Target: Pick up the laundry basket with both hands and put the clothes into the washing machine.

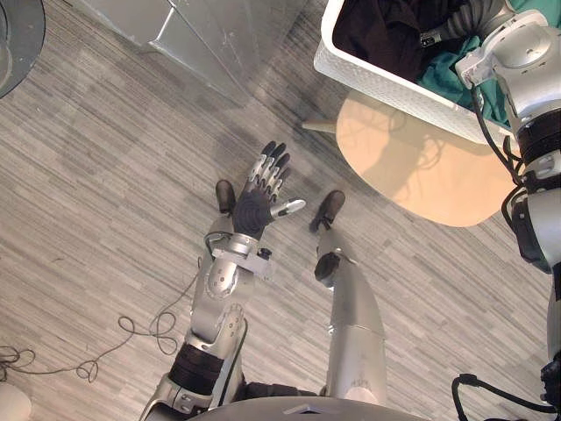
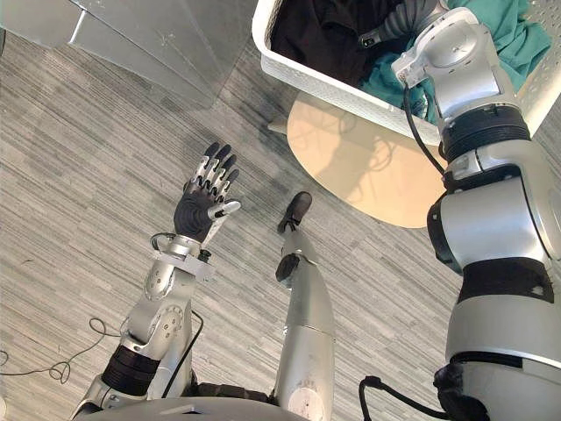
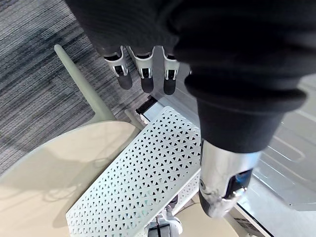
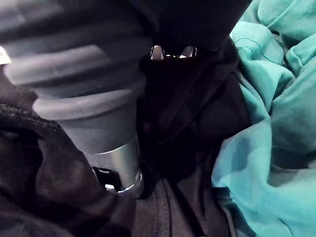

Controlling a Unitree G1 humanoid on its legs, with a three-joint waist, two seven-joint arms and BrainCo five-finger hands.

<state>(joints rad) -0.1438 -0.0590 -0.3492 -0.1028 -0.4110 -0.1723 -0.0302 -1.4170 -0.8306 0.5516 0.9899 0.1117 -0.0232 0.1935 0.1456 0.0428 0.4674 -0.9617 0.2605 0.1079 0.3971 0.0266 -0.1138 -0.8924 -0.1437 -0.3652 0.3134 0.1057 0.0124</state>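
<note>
Right hand is down in the white laundry basket, buried in the black garment beside the teal one. I honestly can't tell if it's got hold of the cloth or is just poking into it. Left hand hangs open over the floor, fingers straight, well away from the basket, which sits on the round tan tabletop. The step looks like getting hold of the clothes. I'd go for a deep fistful of black fabric, not one pinched fold, then lift straight up so nothing snags the rim. I'd also bring the left hand over to steady the basket wall.
</note>
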